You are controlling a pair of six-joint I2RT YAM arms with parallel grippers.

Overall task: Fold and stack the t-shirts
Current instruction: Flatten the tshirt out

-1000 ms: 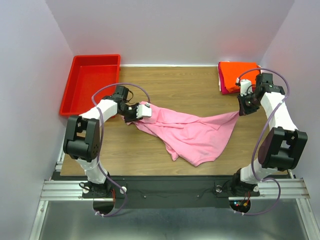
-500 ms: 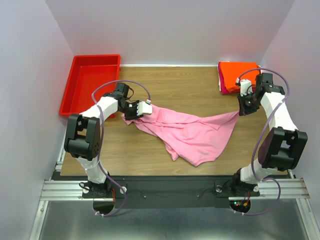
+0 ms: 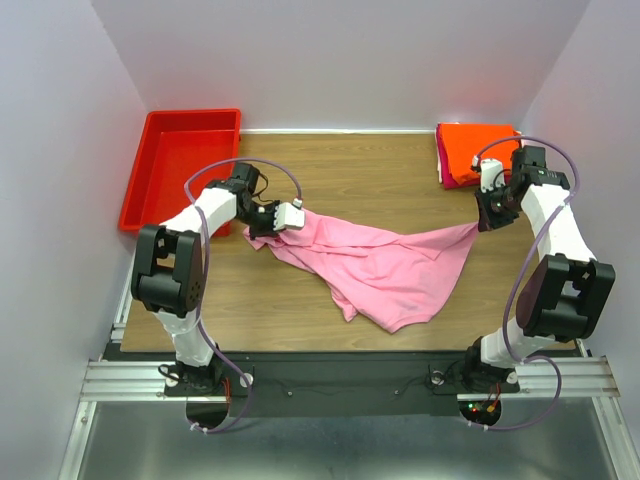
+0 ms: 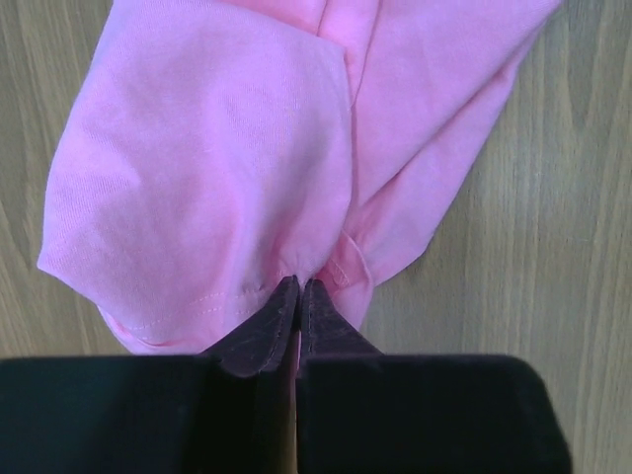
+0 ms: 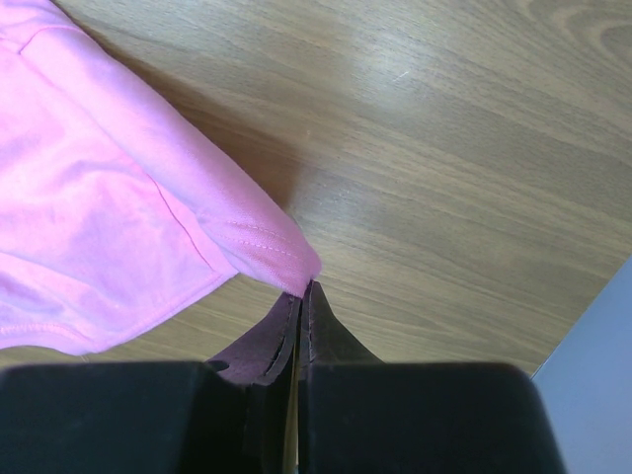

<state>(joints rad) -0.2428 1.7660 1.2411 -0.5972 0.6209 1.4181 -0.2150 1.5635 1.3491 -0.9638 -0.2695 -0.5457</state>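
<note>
light pink t-shirt [image 3: 385, 265] lies crumpled across the middle of the wooden table [image 3: 340, 170], stretched between the two arms, bulk of it sagging toward the near edge. left gripper [image 3: 268, 222] is clamped on the shirt's left end; left wrist view shows the dark fingers [image 4: 265, 331] pressed together with a hemmed fold of pink cloth [image 4: 217, 178] pinched at the tips, cloth spreading away over the wood. right gripper [image 3: 490, 217] is clamped on the shirt's right corner; right wrist view shows its fingertips [image 5: 326, 331] closed on a stitched hem corner [image 5: 272, 247], the rest of the cloth running off to the left, bare table to the right. the shirt's right end is pulled to a narrow point at that gripper. bright orange t-shirt [image 3: 475, 148] sits folded at the far right corner of the table, with a strip of darker pink-red t-shirt [image 3: 450, 182] showing under its near-left edge. red plastic tray [image 3: 150, 190] sits at the far left corner, right next to the pink shirt's left end.
</note>
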